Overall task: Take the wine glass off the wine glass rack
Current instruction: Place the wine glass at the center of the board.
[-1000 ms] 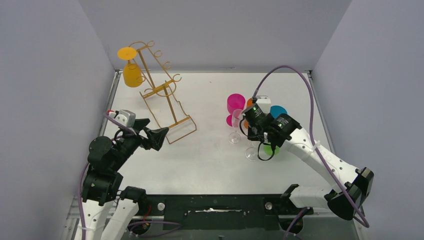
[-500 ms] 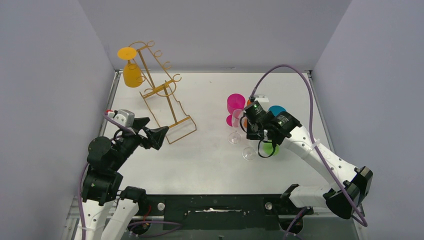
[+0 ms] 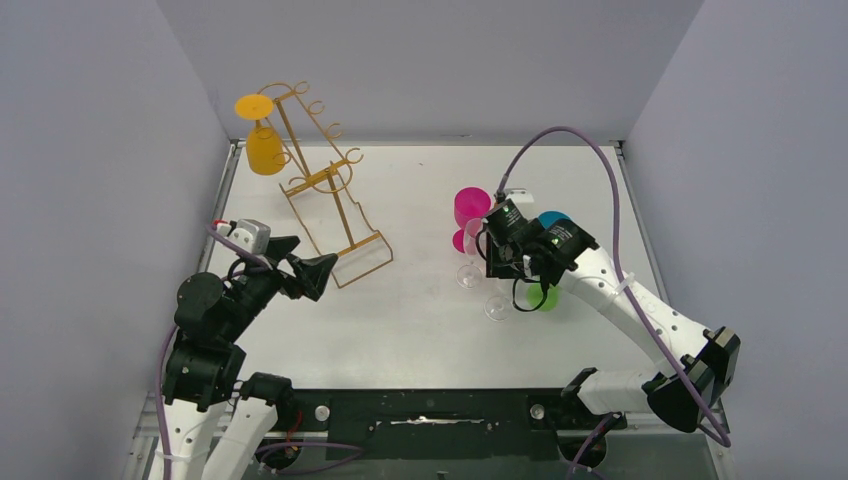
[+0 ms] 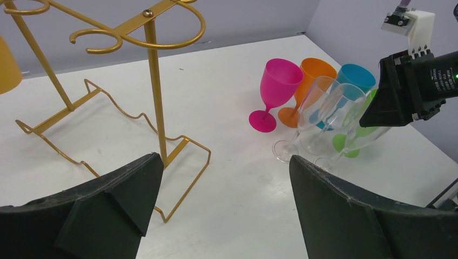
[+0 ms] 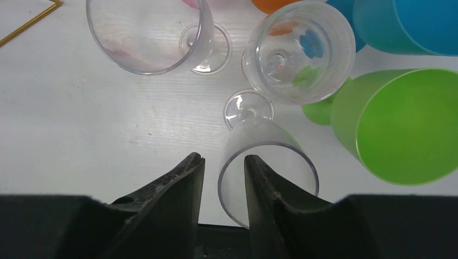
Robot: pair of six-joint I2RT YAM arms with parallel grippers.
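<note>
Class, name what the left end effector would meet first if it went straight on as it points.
Probably the wine glass rack, its wire base corner just ahead, though depth is unclear.

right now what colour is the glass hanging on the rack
Amber-yellow glass; top external view shows it best.

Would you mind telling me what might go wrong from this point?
1. The clear glass at the right tool leans, with its rim wall between the jaws. If it is freed like this, it may topple into the neighbouring clear glass or the green glass close beside it.
2. The yellow glass hangs high on the thin wire rack. A sideways pull by the open left tool might tip the rack.
</note>
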